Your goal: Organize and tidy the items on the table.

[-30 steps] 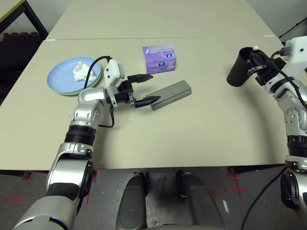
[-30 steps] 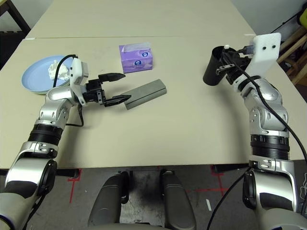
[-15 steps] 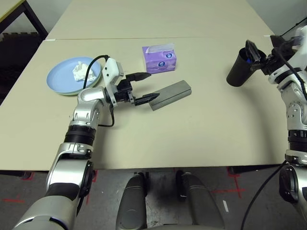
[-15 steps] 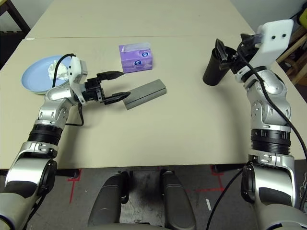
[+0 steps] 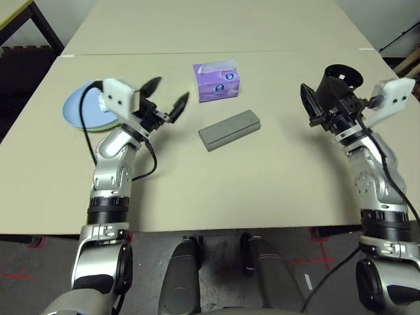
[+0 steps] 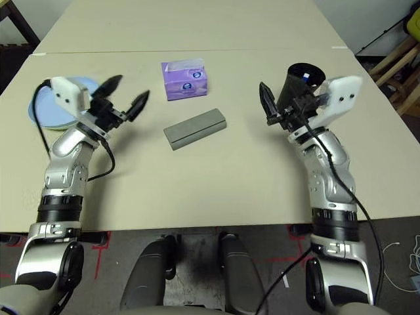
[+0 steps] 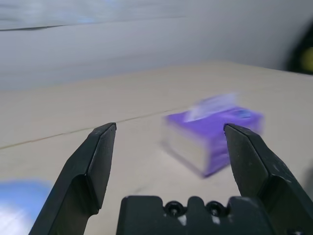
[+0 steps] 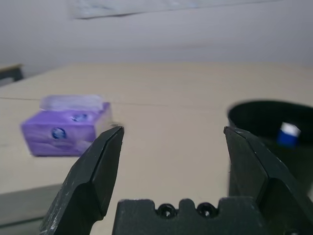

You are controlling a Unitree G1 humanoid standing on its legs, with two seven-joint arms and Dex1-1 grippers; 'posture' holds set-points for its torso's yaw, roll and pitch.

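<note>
**Kid:** Where was the grey glasses case (image 5: 230,129)?

**Helper:** It lay flat and closed on the beige surface (image 5: 262,190), near the middle, between the two arms. From the left jaws (image 5: 164,98) it sat at about four o'clock, well apart. The left jaws were spread wide and held nothing.

**Kid:** And the other arm?

**Helper:** The right jaws (image 6: 275,108) were spread wide too, and empty. The case was at about eight o'clock from them. A black cup (image 6: 298,82) with something small and blue inside stood just behind them.

**Kid:** What else was there?

**Helper:** A blue plate (image 5: 79,108) sat behind the left arm. A purple tissue box (image 5: 216,81) stood at twelve o'clock from the case.

**Kid:** Any words on the box?

**Helper:** It had a round blue mark, but the writing was too small to read.
</note>
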